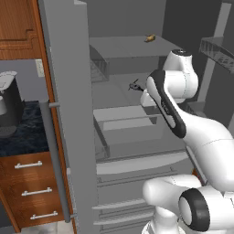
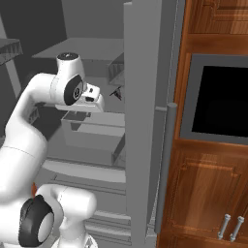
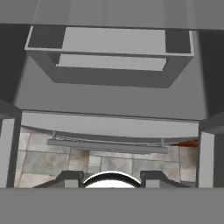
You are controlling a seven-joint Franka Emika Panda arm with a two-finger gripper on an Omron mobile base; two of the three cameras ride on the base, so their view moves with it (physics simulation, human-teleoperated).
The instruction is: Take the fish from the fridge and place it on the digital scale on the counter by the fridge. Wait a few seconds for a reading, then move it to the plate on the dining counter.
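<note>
The fridge (image 1: 73,114) stands open, its grey doors swung wide to either side of the white arm, which reaches into the interior at shelf height. Inside are grey shelves, an open box-like drawer (image 3: 111,57) and lower drawers below it. To the left of the fridge, the counter (image 1: 25,130) with its dark marbled top and wood drawers carries a dark appliance (image 1: 9,107); I cannot make out the scale there. On the right side a black microwave (image 2: 220,99) sits in wood cabinets.

A small brownish thing (image 1: 150,38) lies on the upper shelf, well above the arm's wrist; it is too small to name, and it may be the fish, but I cannot say for sure. A small dark shape (image 1: 134,85) shows just beyond the wrist, also unclear.

The gripper (image 3: 111,178) points down toward the drawer and the floor tiles beneath; only its tips show, so I cannot tell whether it is spread or pressed together, and nothing is visible between them.

By my reading the task is at its start: doors open, fish not yet picked up, weighing and plate all left to do
</note>
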